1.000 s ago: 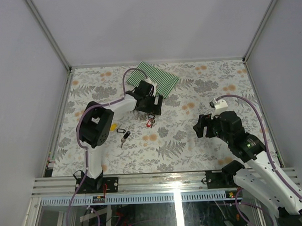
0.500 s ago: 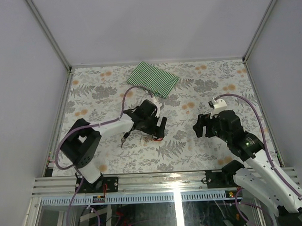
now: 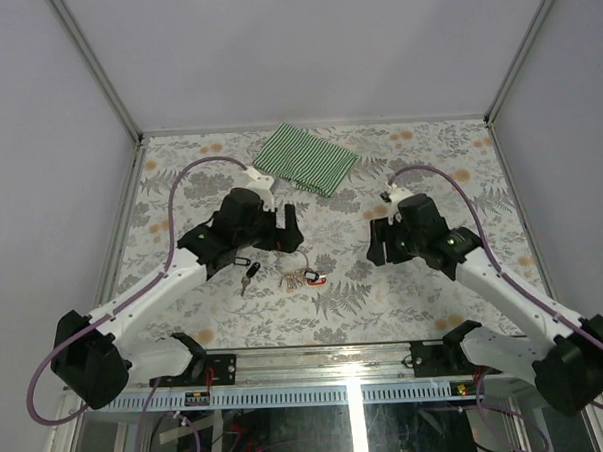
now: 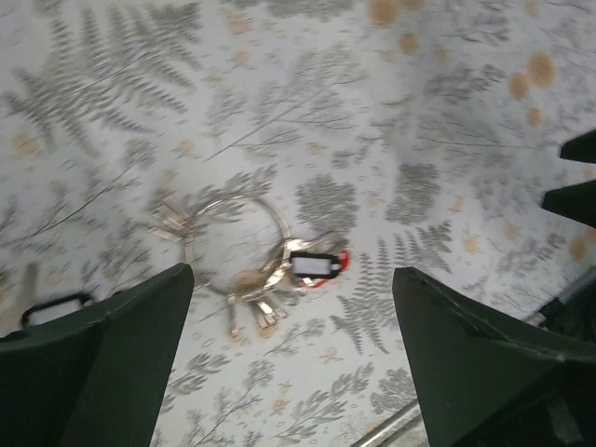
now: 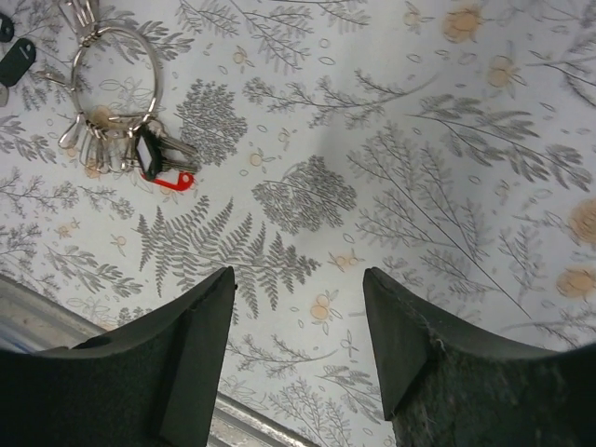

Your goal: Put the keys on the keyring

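**Both hands released over the keyring – hazards before the next grasp**

From where I stand, the keyring (image 3: 295,262) lies flat on the counter (image 3: 179,181) near its middle, its red tag (image 3: 315,278) at the ring's four o'clock. The black-tagged key (image 3: 246,271) lies loose at nine o'clock of the ring, just beside it and apart. The yellow-tagged key I cannot pick out with certainty. The striped cloth (image 3: 306,158) sits at twelve o'clock, well apart.

The left hand (image 4: 293,276) hangs above the ring, fingers spread wide, grasping nothing. The right hand (image 5: 298,275) hovers at three o'clock of the ring, also released, bare counter between its fingers.

Likely hazards:
- The thin wire rings lie flat – closing fingers may skate over them or pinch only the tag.
- A nudge could push the ring onto the loose key.
- Both hands converging on one small spot may collide.
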`<state>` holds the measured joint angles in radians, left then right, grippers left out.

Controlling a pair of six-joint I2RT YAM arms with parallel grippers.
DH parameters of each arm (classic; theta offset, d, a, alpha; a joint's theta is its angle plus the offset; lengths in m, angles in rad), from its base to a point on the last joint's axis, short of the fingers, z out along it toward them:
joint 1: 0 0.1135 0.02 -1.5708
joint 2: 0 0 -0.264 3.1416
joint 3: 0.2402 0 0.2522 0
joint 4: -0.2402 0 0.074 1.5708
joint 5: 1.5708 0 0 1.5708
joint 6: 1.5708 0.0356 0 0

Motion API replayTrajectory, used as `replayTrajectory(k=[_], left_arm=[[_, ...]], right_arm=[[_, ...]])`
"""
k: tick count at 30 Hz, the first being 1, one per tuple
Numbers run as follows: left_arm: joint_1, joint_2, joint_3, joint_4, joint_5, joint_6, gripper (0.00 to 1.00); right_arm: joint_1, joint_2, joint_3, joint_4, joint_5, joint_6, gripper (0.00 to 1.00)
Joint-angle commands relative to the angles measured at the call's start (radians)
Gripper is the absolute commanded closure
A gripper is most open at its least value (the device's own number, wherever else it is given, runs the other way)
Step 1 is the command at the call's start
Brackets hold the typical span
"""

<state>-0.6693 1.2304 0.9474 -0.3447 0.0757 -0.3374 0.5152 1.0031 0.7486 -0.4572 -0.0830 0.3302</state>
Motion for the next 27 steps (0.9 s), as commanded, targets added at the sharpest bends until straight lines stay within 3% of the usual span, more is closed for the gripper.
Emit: replayTrajectory(k=[1, 5, 13, 21, 27], left_arm=[[0.122, -0.073, -0.102, -0.041, 0.004, -0.045, 0.09], [0.195, -0.131, -0.108, -0.106, -0.002, -0.014, 0.11], [0.207, -0.182, -0.083, -0.172, -0.245, 0.078, 0.12], [0.210, -0.241, -0.094, -0.166, -0.327, 0.052, 0.14], [0.233, -0.255, -0.092, -0.163, -0.321, 0.051, 0.14]], right_arm=[[0.020, 0.148, 0.098, 0.073, -0.124, 0.005, 0.37], [0.065, 0.293, 0.181, 0.097, -0.128, -0.001, 0.41], [0.168, 0.559, 0.420, 0.098, -0.093, -0.011, 0.49], [0.263, 0.850, 0.699, 0.045, -0.038, 0.016, 0.54], [0.304, 1.013, 0.879, -0.017, 0.020, 0.077, 0.65]])
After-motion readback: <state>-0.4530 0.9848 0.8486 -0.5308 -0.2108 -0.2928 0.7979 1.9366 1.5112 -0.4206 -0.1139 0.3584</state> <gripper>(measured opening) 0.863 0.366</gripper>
